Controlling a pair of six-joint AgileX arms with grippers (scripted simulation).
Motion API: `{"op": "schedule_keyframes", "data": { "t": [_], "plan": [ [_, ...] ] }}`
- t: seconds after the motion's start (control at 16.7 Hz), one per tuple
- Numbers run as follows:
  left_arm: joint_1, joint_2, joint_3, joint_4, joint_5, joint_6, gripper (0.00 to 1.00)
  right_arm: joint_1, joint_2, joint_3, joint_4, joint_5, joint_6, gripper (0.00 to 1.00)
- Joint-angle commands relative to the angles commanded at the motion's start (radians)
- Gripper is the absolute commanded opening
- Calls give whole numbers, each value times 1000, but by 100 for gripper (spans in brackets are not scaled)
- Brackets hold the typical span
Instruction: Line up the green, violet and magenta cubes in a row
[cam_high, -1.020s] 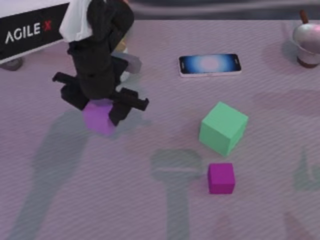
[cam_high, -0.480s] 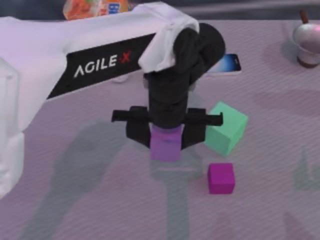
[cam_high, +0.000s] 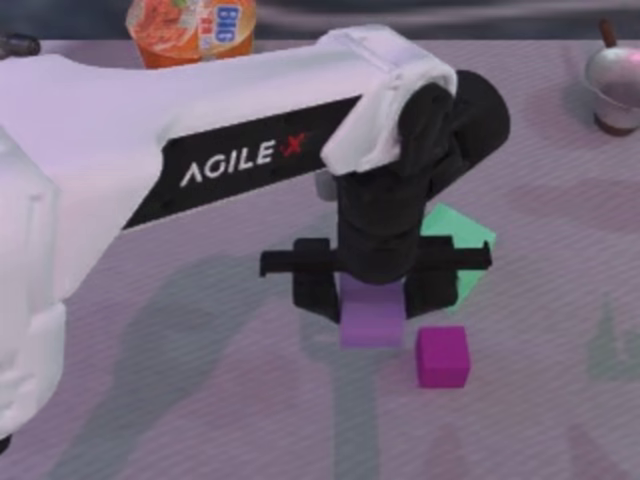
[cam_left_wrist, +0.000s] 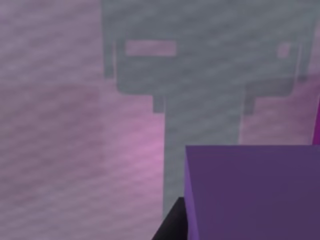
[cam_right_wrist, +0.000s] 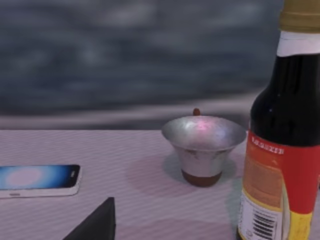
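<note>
Only the top view is showing the green cube (cam_high: 462, 232) and magenta cube (cam_high: 443, 356); the left claw (cam_high: 371, 290) is gripping the violet cube (cam_high: 370, 312) beside them.

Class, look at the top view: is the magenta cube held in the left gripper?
No: the left gripper is shut on the violet cube, while the magenta cube sits free on the table beside it.

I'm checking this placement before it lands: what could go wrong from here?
1. The left gripper holds the violet cube close beside the magenta cube; lowering it could nudge that one out of line.
2. The gripper body hangs over part of the green cube, so a sideways correction might bump it.
3. The three may end up in a bent row.
</note>
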Motion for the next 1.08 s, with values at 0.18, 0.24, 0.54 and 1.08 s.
{"op": "schedule_keyframes", "data": {
  "t": [0.18, 0.24, 0.54, 1.08],
  "plan": [
    [5, 5, -13, 18, 1, 2, 0, 0, 0, 0, 0, 0, 0, 100],
    [6, 9, -28, 39, 1, 1, 0, 0, 0, 0, 0, 0, 0, 100],
    [3, 50, -142, 194, 1, 3, 0, 0, 0, 0, 0, 0, 0, 100],
    [2, 65, -182, 247, 1, 3, 23, 0, 0, 0, 0, 0, 0, 100]
  ]
}}
